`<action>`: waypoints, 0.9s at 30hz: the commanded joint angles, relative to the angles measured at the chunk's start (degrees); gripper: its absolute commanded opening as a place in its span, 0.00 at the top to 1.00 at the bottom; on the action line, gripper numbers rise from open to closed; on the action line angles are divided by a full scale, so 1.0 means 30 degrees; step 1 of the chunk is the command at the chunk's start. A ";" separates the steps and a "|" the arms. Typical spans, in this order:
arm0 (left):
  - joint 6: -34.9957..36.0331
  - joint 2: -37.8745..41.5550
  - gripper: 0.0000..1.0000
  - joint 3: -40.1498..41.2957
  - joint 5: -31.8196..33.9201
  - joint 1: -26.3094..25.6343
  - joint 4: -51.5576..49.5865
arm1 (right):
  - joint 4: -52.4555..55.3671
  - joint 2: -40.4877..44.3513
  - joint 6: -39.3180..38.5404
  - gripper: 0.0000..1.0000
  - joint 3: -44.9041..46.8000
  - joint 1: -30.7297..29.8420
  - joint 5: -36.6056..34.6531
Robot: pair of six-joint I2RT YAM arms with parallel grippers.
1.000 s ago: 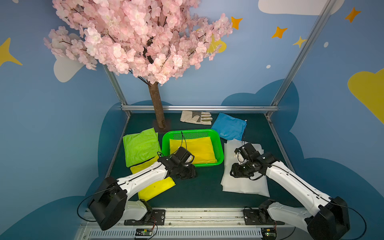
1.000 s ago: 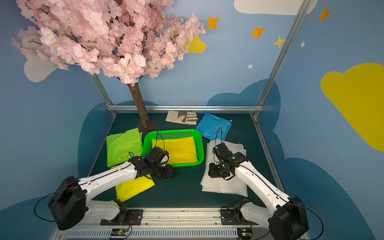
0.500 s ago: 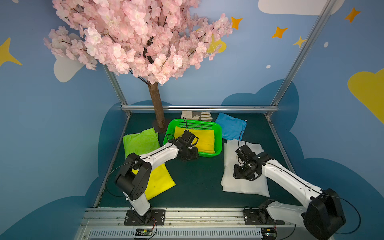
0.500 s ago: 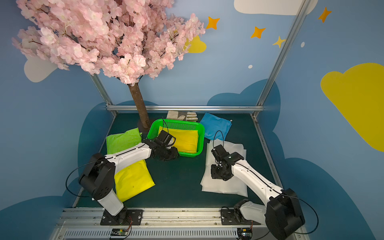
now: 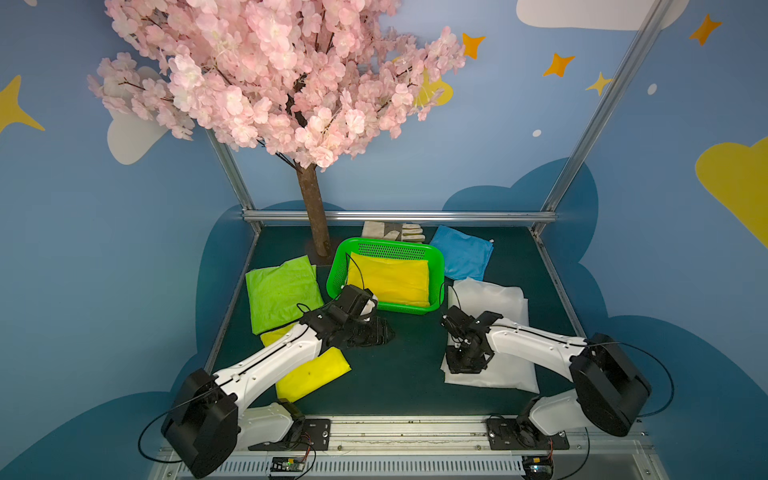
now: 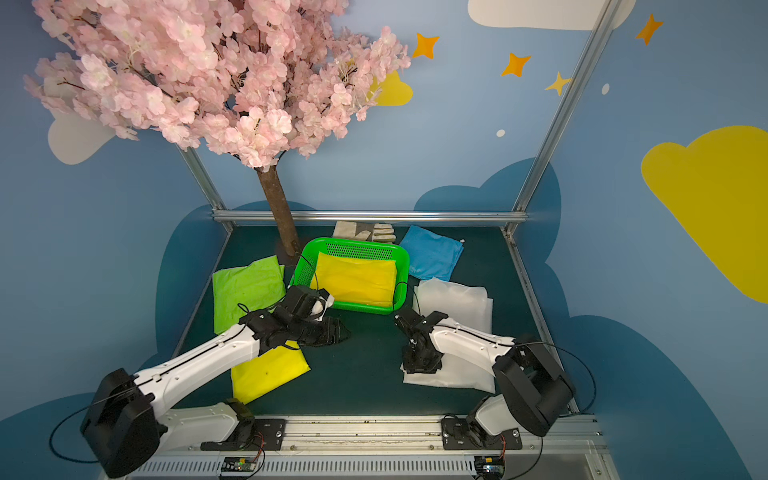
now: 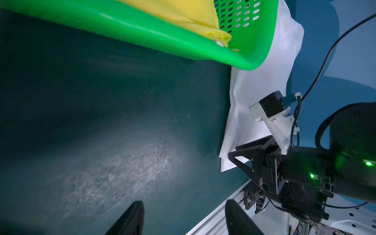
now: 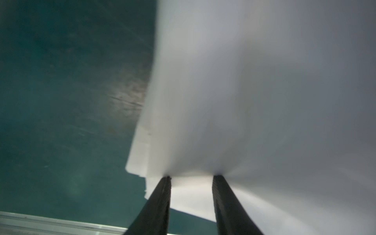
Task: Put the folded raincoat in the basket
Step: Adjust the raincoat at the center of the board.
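Note:
The green basket (image 5: 337, 269) (image 6: 304, 266) (image 7: 162, 38) stands at the middle back with a folded yellow raincoat (image 5: 390, 278) (image 6: 355, 278) (image 7: 173, 10) lying in it. My left gripper (image 5: 376, 332) (image 6: 332, 332) (image 7: 184, 202) hovers over bare mat just in front of the basket, open and empty. A folded white raincoat (image 5: 494, 307) (image 6: 457, 303) (image 7: 258, 81) (image 8: 244, 81) lies at the right. My right gripper (image 5: 465, 365) (image 6: 419, 365) (image 8: 192, 176) points down at its near left corner. Its jaws are apart, with both tips pressed into the white fabric.
A folded green raincoat (image 5: 282, 291) and a second yellow one (image 5: 311, 374) lie at the left, partly under my left arm. A blue folded raincoat (image 5: 463, 251) lies beside the basket, at its back right, and work gloves (image 5: 392, 231) lie behind it. The tree trunk (image 5: 313, 216) stands at the back left.
The basket slid toward the back a second ago. My left gripper has since drawn back from its rim toward the front and opened wider. My right gripper moved to the white raincoat's near corner, its jaws narrowing.

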State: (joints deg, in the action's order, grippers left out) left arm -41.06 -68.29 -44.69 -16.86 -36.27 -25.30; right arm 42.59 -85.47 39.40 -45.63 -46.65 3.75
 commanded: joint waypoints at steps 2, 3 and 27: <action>-0.0441 0.1943 0.32 0.1097 0.0628 0.0093 -0.0969 | -0.2211 -0.1332 0.1877 0.62 -0.1435 -0.1663 0.0268; -0.0489 0.2311 0.31 0.1288 0.0647 0.0091 -0.1040 | -0.2630 -0.1515 0.2058 0.62 -0.1622 -0.1942 0.0407; -0.1490 0.3101 0.30 0.2760 -0.0745 -0.1018 -0.0375 | 0.3287 0.3382 -0.0413 0.60 0.1416 0.2353 0.0246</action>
State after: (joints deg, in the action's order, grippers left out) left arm -45.45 -57.95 -35.81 -18.44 -38.50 -27.38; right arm 51.99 -74.39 37.93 -43.22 -38.04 0.99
